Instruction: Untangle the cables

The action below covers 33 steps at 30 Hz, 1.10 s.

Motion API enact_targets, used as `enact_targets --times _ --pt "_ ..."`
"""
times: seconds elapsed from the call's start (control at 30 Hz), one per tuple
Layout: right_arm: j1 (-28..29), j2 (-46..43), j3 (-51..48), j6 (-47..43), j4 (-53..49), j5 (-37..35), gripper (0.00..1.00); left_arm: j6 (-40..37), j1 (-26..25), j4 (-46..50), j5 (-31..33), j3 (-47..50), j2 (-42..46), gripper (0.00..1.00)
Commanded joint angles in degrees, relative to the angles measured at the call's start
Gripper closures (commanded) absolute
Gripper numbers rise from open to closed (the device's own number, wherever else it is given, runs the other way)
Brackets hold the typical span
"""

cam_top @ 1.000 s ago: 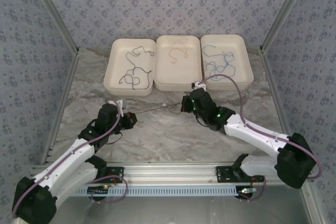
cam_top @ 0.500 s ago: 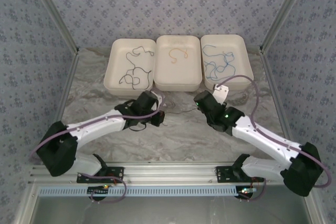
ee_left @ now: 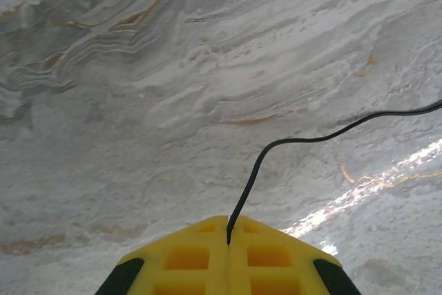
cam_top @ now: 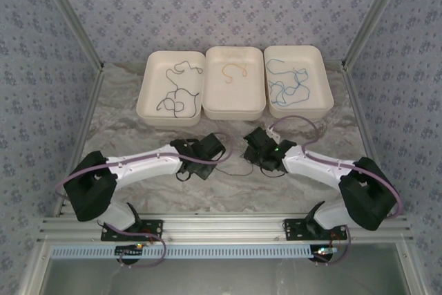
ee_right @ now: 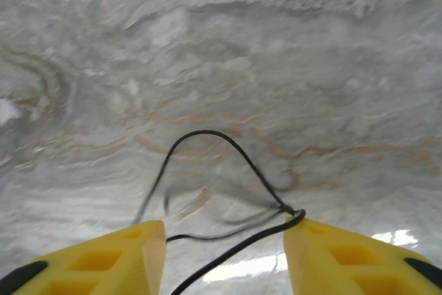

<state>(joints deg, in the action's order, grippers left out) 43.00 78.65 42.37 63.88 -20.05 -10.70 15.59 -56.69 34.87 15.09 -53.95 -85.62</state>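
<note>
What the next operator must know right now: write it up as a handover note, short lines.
Left gripper: fingers shut on the loose black cable.
Right gripper: fingers open, a loop of that cable lying between them, not gripped.
The cable runs across the table between the two arms.
Done: black cables in the left tray, orange cable in the middle tray, blue cables in the right tray.
Left: probably to move this last cable to the left tray.

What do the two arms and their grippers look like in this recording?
The left arm and right arm have white shells with black joint housings; a purple-grey cable runs along each. The left gripper and right gripper have yellow jaws with square recesses.
</note>
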Motion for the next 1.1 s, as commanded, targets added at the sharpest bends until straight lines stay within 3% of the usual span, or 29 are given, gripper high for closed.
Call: enact_targets --times 0.0,0.17,0.27,0.43,0.53,0.63,0.77,1.07 --pt "-0.11 -5.70 1.35 0.47 -0.46 2.62 0.45 -0.99 -0.09 3.61 3.33 -0.51 3.37 1.00" --pt "-3.25 -13.19 3.92 -3.52 -6.05 -0.37 0.41 0.15 -0.09 5.90 4.99 -1.00 4.24 1.00" --pt "-5.85 -12.92 5.53 -9.65 -7.07 -1.15 0.47 0.75 -0.09 6.09 5.29 -0.86 5.02 1.00" --pt "-6.55 -6.39 8.15 -21.26 -6.04 2.18 0.59 1.46 -0.09 5.80 5.53 -0.44 6.14 1.00" --pt "-6.56 -1.88 9.02 -25.71 -4.55 8.14 0.60 1.68 -0.09 5.48 5.64 -0.16 6.08 1.00" --pt "-5.68 3.12 12.52 -30.72 -7.09 9.38 0.59 1.76 -0.09 5.21 5.77 -0.05 6.05 1.00" --pt "-6.14 8.03 15.19 -33.07 -10.37 6.54 0.59 2.07 -0.09 5.04 5.85 -0.05 6.03 1.00" --pt "-4.76 11.10 16.04 -37.12 -11.17 8.67 0.66 2.17 -0.09 4.42 5.20 0.13 5.89 1.00"
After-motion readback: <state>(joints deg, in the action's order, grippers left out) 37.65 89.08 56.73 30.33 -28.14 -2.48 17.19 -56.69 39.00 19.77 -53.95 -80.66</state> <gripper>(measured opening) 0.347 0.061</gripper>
